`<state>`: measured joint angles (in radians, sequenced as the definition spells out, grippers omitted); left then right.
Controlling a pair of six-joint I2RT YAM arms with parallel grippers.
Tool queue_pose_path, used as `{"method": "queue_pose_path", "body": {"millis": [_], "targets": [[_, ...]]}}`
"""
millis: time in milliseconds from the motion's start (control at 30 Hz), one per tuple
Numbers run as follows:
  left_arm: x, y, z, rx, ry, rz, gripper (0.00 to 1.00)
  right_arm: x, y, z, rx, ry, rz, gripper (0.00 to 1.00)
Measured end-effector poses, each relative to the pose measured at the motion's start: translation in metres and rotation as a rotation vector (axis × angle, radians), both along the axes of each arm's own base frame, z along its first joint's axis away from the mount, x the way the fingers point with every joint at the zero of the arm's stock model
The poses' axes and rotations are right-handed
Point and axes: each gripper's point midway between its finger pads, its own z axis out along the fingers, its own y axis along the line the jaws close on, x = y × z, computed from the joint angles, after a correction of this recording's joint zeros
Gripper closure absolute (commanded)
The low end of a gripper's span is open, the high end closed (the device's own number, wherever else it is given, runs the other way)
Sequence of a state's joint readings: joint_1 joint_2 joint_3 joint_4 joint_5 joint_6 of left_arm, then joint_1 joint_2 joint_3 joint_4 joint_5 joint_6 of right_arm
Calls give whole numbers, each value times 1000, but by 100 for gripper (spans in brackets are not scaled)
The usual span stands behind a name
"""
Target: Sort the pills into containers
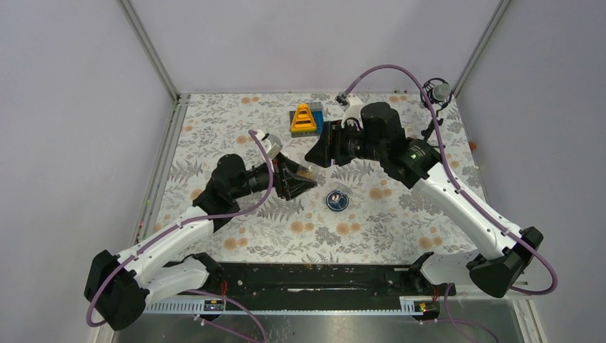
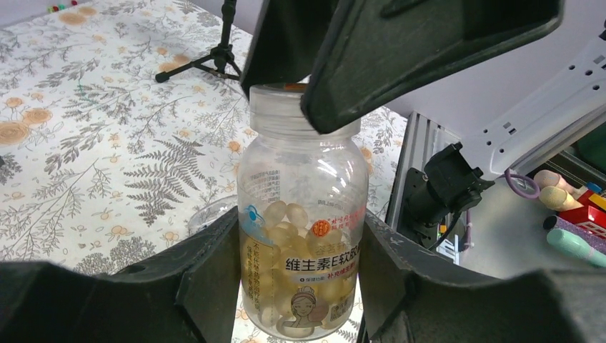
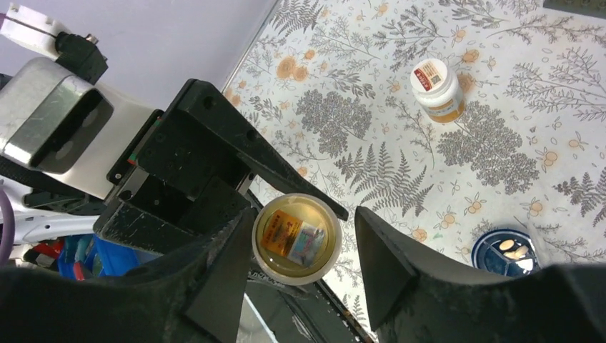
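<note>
My left gripper is shut on a translucent pill bottle full of pale yellow capsules and holds it upright above the table. My right gripper is open around the bottle's cap from above. Its left finger touches the cap and its right finger stands a little apart. The right gripper's fingers show over the cap in the left wrist view. A white bottle with a red label stands on the table. The dark-blue dish holds a few pale pills. Both grippers meet mid-table.
A yellow triangular toy on a grey-blue base stands at the back. A small black tripod is at the back right corner. A metal rail runs along the table's near edge.
</note>
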<state>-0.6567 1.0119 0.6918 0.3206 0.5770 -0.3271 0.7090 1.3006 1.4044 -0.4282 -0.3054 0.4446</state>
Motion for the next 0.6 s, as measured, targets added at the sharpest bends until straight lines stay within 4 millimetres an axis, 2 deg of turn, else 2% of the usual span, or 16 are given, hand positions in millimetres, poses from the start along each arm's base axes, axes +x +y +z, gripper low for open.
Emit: {"method": "queue_pose_path", "body": {"millis": [233, 367, 500, 533, 600], "targets": [[3, 5, -6, -19, 43, 51, 100, -5, -4, -7, -26, 23, -4, 25], [4, 6, 3, -56, 57, 72, 100, -13, -14, -6, -42, 2, 3, 33], [3, 6, 8, -80, 59, 74, 100, -10, -30, 2, -44, -28, -38, 43], [3, 7, 9, -82, 60, 74, 100, -9, -33, 3, -43, -32, -48, 41], [3, 7, 11, -88, 55, 73, 100, -9, -37, 3, -40, -33, -54, 23]]}}
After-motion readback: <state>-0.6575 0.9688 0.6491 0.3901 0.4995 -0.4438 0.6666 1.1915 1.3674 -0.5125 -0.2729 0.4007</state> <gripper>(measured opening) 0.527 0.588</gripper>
